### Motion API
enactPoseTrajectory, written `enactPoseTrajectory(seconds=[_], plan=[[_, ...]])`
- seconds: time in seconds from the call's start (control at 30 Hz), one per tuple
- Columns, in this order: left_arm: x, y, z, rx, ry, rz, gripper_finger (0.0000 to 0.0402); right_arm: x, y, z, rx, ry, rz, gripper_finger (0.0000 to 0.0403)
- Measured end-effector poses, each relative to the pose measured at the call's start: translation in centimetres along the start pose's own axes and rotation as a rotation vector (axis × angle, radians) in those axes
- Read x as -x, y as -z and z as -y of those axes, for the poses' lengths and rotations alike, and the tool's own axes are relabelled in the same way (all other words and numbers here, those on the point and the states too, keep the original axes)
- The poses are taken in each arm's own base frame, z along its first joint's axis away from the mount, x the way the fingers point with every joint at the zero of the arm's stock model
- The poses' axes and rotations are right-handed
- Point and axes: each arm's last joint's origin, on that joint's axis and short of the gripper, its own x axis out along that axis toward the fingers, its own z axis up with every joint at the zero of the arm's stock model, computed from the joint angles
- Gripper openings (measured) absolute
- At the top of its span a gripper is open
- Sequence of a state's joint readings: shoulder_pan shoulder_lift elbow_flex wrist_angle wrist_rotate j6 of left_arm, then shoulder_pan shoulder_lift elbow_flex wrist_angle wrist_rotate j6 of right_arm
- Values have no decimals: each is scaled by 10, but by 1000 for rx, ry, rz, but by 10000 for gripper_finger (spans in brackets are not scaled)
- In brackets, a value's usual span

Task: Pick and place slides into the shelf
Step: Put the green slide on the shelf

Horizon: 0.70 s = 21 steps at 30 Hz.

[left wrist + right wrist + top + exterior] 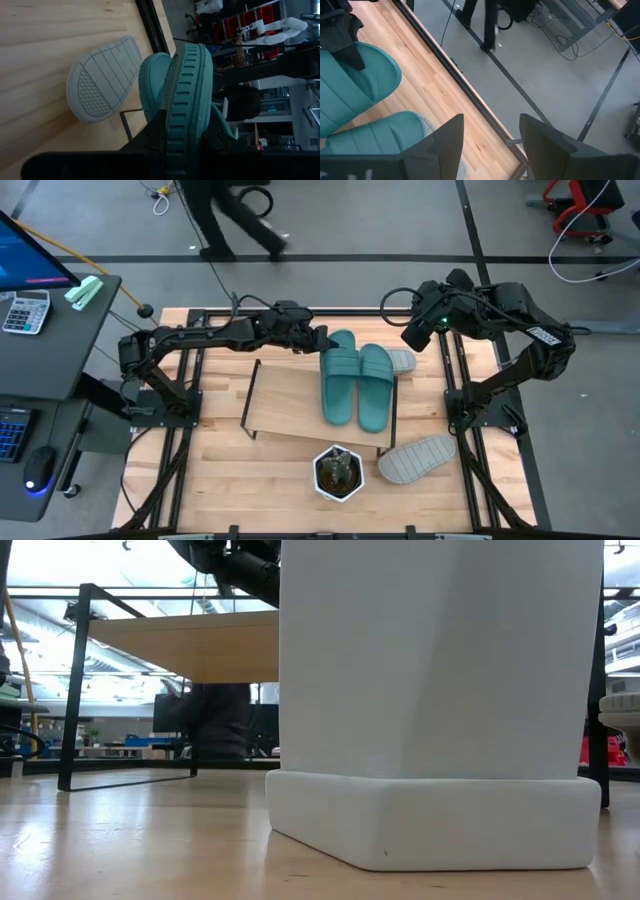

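Teal-green slide (pixel 340 376) lies on the shelf (pixel 290 402), its toe end clenched by the left gripper (pixel 318 340); the right gripper (pixel 490 142) hovers nearby, jaws released, holding nothing.

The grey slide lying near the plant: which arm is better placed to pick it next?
Probably right. The right tool is open and empty, and the grey slide lies on its side; the left tool is shut on a teal slide.

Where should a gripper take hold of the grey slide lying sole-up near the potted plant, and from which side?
The grey slide lies sole-up on the table beside the potted plant, strap hidden beneath. Probably best to come from above and pinch across its narrower middle, fingers on the two long edges. The open right gripper is on that side.
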<state>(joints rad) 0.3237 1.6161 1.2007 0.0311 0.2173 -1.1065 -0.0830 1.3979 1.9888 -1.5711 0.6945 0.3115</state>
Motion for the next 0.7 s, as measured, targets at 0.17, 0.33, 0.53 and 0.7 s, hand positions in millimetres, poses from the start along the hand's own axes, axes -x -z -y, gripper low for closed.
enactPoseTrajectory(seconds=[0.17,0.33,0.53,0.7], plan=[[0,0,0,0,0,1,65,0,0,0,0,0,0,199],[0,0,0,1,0,1,80,0,0,0,0,0,0,199],[0,0,0,1,0,1,69,0,0,0,-1,0,0,199],[0,0,1,-19,4,1,90,0,0,0,0,0,0,199]])
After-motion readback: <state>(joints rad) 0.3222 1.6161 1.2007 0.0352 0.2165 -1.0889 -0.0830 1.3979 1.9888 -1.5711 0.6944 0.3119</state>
